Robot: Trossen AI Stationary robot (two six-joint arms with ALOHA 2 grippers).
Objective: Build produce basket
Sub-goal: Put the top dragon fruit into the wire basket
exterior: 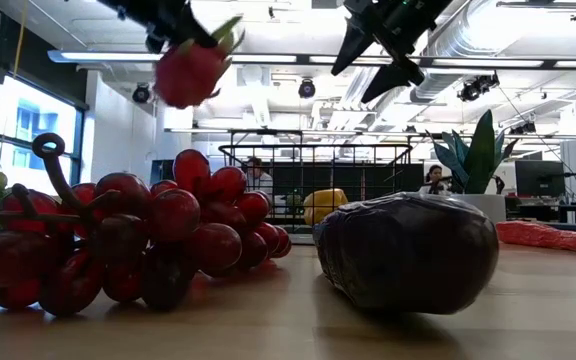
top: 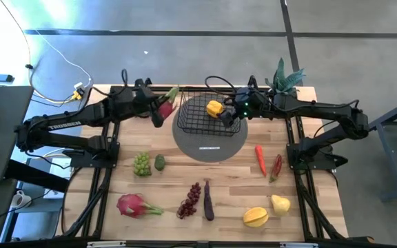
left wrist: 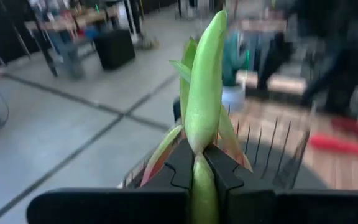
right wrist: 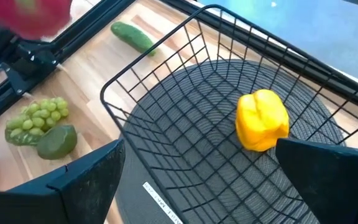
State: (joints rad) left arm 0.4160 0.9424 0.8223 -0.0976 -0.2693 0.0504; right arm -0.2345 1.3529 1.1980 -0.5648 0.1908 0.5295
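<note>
- While the left gripper (top: 158, 110) hangs above the tabletop (top: 226, 200) just off the basket's (top: 191, 122) left rim, its jaws are clamped on a pink dragon fruit (top: 165, 107), green leaf tips (left wrist: 202, 93) sticking out past the fingers.
- Basket sits on a round grey disc (top: 209, 146) at the tabletop's far middle; 1 yellow fruit (right wrist: 263, 120) already lies inside.
- Key relation: basket opening lies to the right of the held fruit, long axis of the fruit pointing toward the rim; left arm is the one to carry it over.
- Right gripper (top: 229, 114) hovers over the basket interior, jaws apart and empty; likely needs to clear out.
- Red grapes (exterior: 118, 235), eggplant (exterior: 408, 250), green grapes (right wrist: 35, 119) and cucumber (right wrist: 131, 36) not yet loaded.
</note>
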